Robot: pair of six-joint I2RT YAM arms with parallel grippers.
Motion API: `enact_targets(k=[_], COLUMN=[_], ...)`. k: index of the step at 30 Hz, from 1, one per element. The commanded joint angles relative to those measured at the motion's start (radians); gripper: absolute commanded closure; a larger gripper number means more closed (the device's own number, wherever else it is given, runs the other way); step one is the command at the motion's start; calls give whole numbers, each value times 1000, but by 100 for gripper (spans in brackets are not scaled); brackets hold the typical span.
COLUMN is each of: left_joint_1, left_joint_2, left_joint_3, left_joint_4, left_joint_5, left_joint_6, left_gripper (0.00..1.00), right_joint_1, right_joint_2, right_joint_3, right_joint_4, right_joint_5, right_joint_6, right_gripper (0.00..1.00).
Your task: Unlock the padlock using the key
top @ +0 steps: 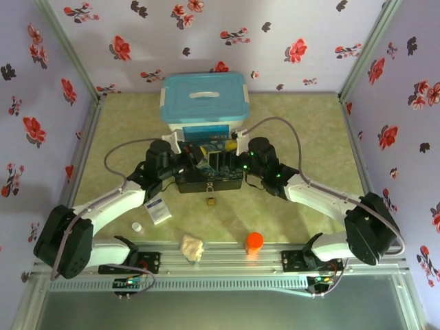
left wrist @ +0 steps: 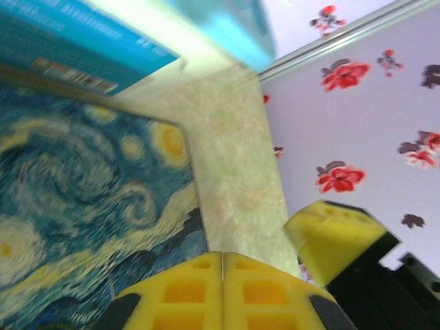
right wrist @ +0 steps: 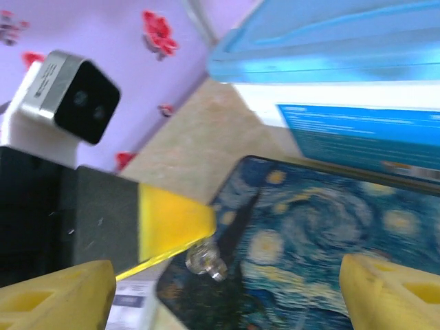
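Top external shows the tiny brass padlock [top: 210, 200]; left tool [left wrist: 222, 265] closed, right tool [right wrist: 227, 275] spread.

Top view looks down over the whole surface [top: 302, 137]; wrist views face each other, close above the painted box [left wrist: 82, 206].

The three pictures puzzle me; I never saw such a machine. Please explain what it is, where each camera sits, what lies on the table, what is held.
It is a robot with two arms, each ending in a yellow two-finger tool. The wide picture looks down from above; the other two come from wrist cameras. Both arms reach to a painted box, with a brass padlock at its near side and a blue-lidded tub behind. Nearer lie a white cap, a card, a cream lump and an orange object. The left tool is shut; the right tool is open and empty.
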Motion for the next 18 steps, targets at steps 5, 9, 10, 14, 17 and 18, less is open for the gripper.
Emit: enact_targets(k=[5,9,10,14,17,18], left_joint_1=[36,51,55,57,57,58], left_joint_2=[-73,-132,-150,-178,-174,-174], left_joint_3=[0,19,24,30,26,28], left_joint_4=[259,211,199,191,209,211], left_joint_5=[221,272,291,337,344,344], left_joint_6=[127,176,191,206,192,190], left_gripper=[100,100,100,100,100,100], right_joint_1=[-19,-91,-116,-135,-121,-120], right_joint_2=[19,74,96,167,184,186], right_joint_3=[-69,-127,-131,-83,-69,-82], right_joint_4=[384,730,819,911,925,956], right_joint_5=[-266,-399,-419,-515,-531,-522], right_joint_6=[200,395,459,533,534,542], right_gripper=[31,37,39,46,49,49])
